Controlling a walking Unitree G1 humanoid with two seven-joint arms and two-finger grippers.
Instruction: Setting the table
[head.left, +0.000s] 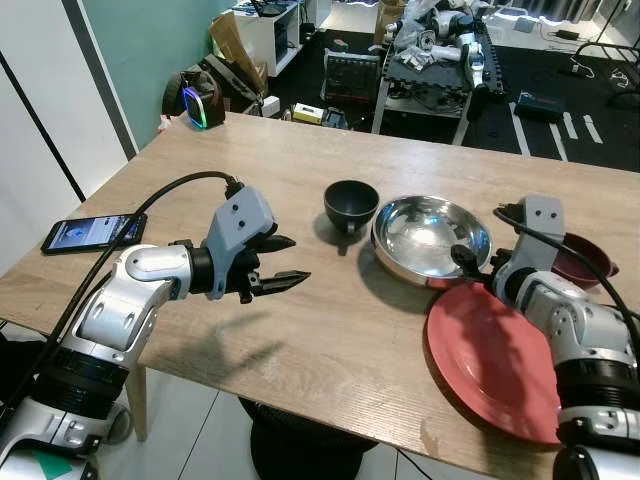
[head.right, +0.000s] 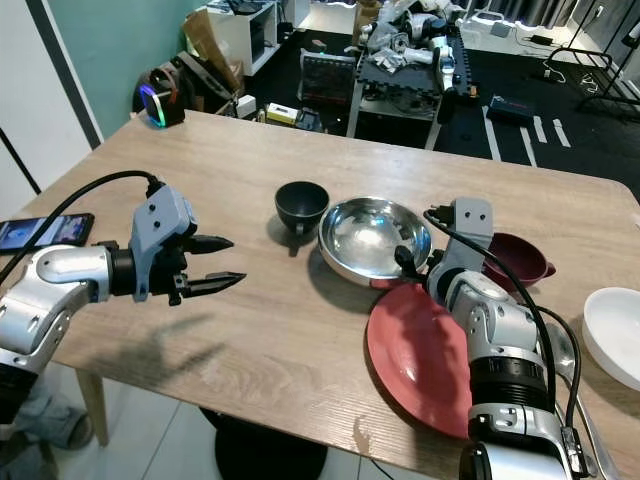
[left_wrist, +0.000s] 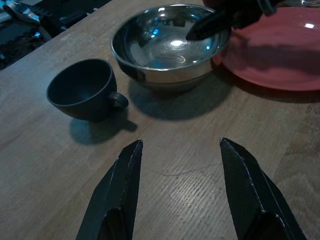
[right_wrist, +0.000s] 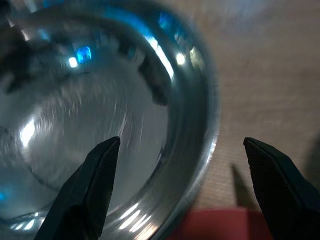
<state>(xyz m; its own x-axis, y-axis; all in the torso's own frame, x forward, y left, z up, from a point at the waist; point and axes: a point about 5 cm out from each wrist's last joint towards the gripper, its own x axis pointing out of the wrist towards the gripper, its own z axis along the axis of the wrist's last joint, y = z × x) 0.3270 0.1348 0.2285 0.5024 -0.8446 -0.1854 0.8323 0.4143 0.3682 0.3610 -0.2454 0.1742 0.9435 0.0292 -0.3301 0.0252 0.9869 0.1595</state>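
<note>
Right claw (head.right: 405, 258) is spread wide over the steel bowl (head.right: 374, 238) rim; a sloppy pinch could skid it into the black cup (head.right: 301, 205). Left claw (head.right: 215, 262) hovers apart above the desk (head.right: 300, 330).

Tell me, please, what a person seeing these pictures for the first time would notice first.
The shiny steel bowl in the middle of the wooden table draws the eye first, with the right gripper open at its rim. Beside it lie a big red plate toward the robot and a dark cup, while the open left gripper hovers over bare wood.
</note>
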